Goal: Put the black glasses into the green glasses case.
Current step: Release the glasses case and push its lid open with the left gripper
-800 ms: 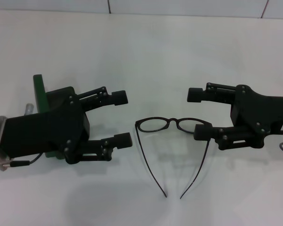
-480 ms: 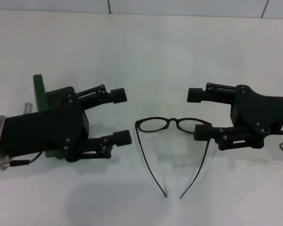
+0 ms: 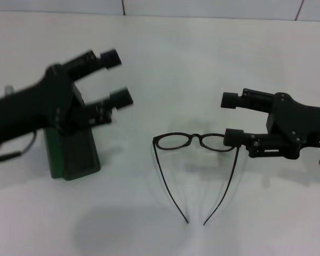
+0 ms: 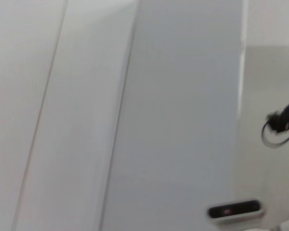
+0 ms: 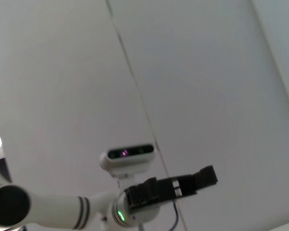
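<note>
head: left gripper (image 3: 116, 78) fingers spread, empty, green glasses case (image 3: 72, 152) just below its body | right gripper (image 3: 229, 118) fingers spread, lower fingertip at black glasses' (image 3: 194, 142) right hinge on table (image 3: 165, 69) | left wrist: wall, looped black cable, small dark device | right wrist: left gripper (image 5: 204, 176) far off

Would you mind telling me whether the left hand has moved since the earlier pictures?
Yes. The left hand has swung up and away from the glasses, now exposing more of the green case.

pale wall panels (image 4: 183, 115), looped black cable (image 4: 279, 126), small dark device (image 4: 233, 210)
</note>
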Controlling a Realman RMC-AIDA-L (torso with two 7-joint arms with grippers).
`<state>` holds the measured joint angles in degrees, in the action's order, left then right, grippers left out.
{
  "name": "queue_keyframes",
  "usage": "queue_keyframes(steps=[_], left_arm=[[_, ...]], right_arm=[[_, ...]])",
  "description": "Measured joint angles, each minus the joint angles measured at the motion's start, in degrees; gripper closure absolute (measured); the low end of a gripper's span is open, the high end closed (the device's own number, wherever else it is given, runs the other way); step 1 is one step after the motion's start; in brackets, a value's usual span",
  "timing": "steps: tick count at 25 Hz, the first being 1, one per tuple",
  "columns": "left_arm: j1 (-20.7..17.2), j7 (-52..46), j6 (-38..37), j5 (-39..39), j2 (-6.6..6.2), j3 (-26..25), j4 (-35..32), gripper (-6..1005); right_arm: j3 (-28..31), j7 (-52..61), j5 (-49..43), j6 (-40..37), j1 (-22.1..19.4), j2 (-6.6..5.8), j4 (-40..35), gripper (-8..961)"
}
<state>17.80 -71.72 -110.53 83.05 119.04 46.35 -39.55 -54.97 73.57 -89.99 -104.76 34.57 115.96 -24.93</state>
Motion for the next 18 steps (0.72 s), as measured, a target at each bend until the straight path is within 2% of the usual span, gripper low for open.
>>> queue_keyframes(steps=[2,7,10,12,15,18], left_arm=[[-1.3,-6.6,2.4,1.4,0.59,0.0,-8.5,142],[-4.1,-31.1,12.0,9.9,0.91,1.4,-38.1,178],[-5.1,-43.2,16.7,19.8,0.97,3.5,-52.9,205],[-4.8,-55.0,18.9,31.9,0.76,6.0,-63.5,223],[-3.5,-67.7,18.9,45.8,0.62,10.3,-70.4,237],[-3.3,-77.3,18.8,54.9,0.61,16.0,-72.2,244]], right_arm=[[0.0,0.0,0.3,0.5,-0.4,-0.01,-0.2,96],[0.0,0.0,2.2,1.2,-1.6,-0.07,-0.3,96],[0.0,0.0,3.4,0.6,-2.5,-0.16,-0.3,96],[-0.1,0.0,3.9,0.6,-3.1,-0.21,-0.3,96],[-0.1,-0.1,4.1,0.6,-3.4,-0.26,-0.3,96],[-0.1,-0.3,4.1,0.6,-3.4,-0.29,-0.3,96]])
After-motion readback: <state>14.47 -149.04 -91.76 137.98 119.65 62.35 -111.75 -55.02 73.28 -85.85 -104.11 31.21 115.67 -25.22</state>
